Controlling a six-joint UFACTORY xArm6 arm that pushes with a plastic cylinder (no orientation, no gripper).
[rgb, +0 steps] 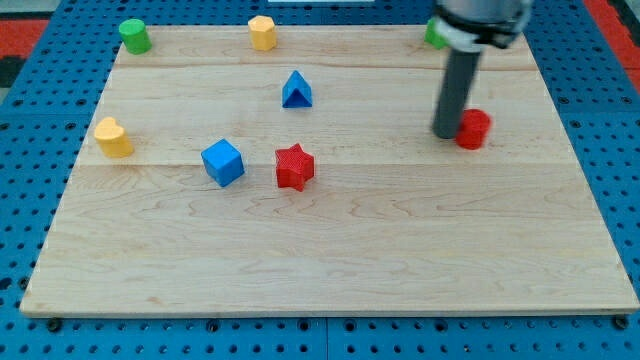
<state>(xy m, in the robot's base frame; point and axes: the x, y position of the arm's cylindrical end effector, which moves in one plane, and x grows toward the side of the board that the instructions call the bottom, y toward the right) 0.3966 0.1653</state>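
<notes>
My tip (446, 134) rests on the wooden board (330, 250) at the view's right, touching the left side of a red block (474, 128). Behind the rod's upper part, a green block (434, 35) is partly hidden at the view's top. A red star block (294, 166) and a blue cube (222, 162) lie well to the left near the middle. A blue triangular block (296, 90) sits above them.
A yellow block (262, 32) and a green cylinder (134, 36) stand at the top edge. Another yellow block (113, 137) sits near the left edge. Blue pegboard (30, 150) surrounds the board.
</notes>
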